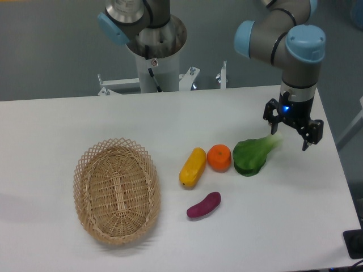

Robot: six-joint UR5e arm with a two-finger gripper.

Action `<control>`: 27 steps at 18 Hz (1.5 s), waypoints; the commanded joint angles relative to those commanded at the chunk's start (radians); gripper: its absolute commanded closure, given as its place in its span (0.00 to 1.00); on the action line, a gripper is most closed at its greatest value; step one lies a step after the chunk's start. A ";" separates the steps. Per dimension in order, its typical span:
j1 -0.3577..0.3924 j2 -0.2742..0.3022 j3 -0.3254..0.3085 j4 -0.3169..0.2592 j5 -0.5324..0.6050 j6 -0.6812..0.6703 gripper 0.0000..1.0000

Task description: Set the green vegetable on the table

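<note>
The green vegetable (252, 154) lies on the white table (170, 119), right of the orange, with dark green leaves and a pale stem pointing up-right. My gripper (291, 135) hangs just right of the stem tip, its two black fingers spread apart and holding nothing. The left finger is close to the stem end; I cannot tell if it touches.
An orange (219, 157), a yellow oblong fruit (193, 166) and a purple eggplant-like piece (203, 205) lie left of the vegetable. A woven wicker basket (116, 190) stands at the left. The table's right edge is near the gripper.
</note>
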 joint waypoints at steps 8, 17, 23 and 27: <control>-0.006 0.003 0.035 0.000 -0.001 -0.008 0.00; -0.006 0.005 0.032 0.000 -0.007 -0.006 0.00; -0.006 0.005 0.023 0.002 -0.011 -0.006 0.00; -0.008 0.005 0.022 0.002 -0.009 -0.006 0.00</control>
